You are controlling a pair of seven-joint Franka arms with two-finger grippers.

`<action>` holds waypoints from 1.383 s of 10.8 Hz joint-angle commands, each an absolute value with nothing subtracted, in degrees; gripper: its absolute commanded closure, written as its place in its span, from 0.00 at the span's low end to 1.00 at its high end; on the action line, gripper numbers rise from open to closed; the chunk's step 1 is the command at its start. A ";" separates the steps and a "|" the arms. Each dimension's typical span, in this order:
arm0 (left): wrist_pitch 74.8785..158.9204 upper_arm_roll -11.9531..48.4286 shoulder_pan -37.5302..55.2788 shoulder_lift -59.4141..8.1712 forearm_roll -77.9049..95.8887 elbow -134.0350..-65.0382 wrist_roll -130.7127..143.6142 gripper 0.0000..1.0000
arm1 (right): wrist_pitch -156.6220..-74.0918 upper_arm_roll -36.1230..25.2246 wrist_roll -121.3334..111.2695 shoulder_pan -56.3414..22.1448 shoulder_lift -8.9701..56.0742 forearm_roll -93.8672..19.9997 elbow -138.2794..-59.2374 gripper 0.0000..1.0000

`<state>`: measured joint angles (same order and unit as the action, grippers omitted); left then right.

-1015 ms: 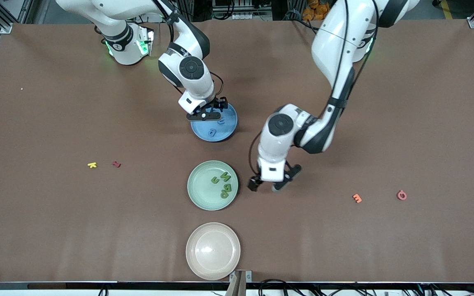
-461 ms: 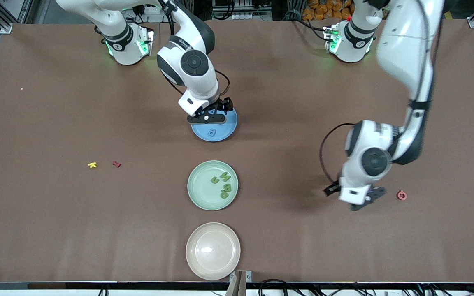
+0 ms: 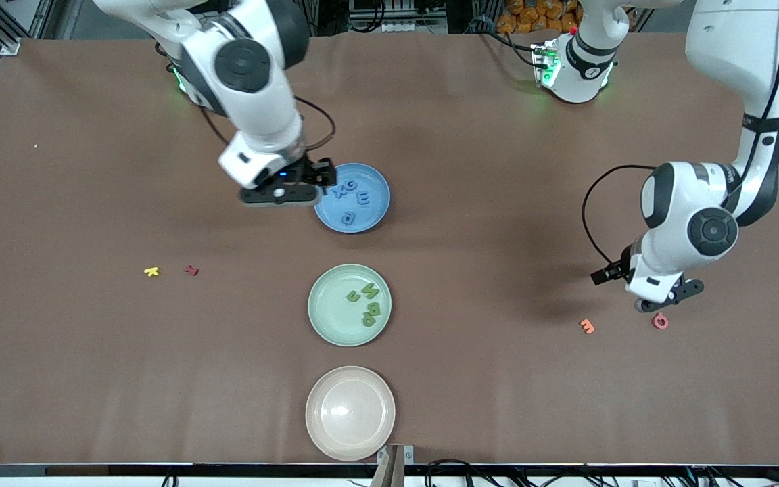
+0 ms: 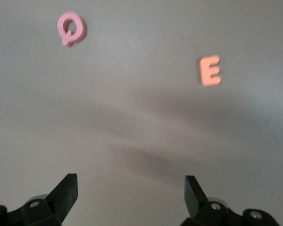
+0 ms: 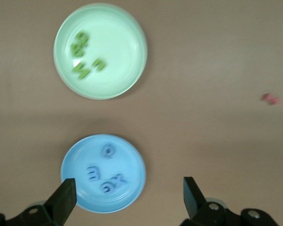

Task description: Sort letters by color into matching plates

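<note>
Letters are sorted on the plates: four blue letters (image 3: 351, 198) lie in the blue plate (image 3: 377, 215), and four green letters (image 3: 365, 303) lie in the green plate (image 3: 325, 318), which stands nearer to the front camera than the blue plate. The beige plate (image 3: 349, 413) is nearer to the camera again, past the green plate. The yellow letter (image 3: 151, 272) and the dark red letter (image 3: 191, 270) lie on the table (image 3: 92, 372), well apart from the green plate toward the right arm's end. The orange letter (image 3: 587, 326) and the pink letter (image 3: 660, 320) lie well apart from it toward the left arm's end. The right gripper (image 3: 280, 193) hangs just beside the blue plate's rim, with jaws spread wide and nothing between them. The left gripper (image 3: 653, 297) hangs over the table just beside the pink letter, jaws also wide and holding nothing.
</note>
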<state>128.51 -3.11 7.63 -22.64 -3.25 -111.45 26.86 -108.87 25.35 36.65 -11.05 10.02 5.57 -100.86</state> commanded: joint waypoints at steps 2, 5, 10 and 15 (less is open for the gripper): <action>137.01 -2.20 6.33 -10.13 -3.87 -129.43 23.82 0.00 | -101.34 12.14 24.38 -12.68 7.13 0.99 -93.16 0.00; 138.16 -2.20 3.87 -5.54 -3.78 -134.56 19.18 0.00 | -98.27 6.26 18.38 -9.86 6.24 -0.09 -90.81 0.00; 135.55 -2.20 3.52 1.22 -3.78 -136.76 14.18 0.00 | -97.56 2.46 6.86 -2.64 2.21 -0.53 -89.21 0.00; 114.16 -2.20 4.04 -0.07 -3.25 -112.75 9.87 0.00 | -92.64 1.85 2.72 -0.09 1.76 -0.53 -85.43 0.00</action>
<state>128.91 -2.78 4.20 2.89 -3.25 -127.87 13.53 -94.07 1.55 4.29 -1.18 1.92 0.26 -86.65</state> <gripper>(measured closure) 0.000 0.000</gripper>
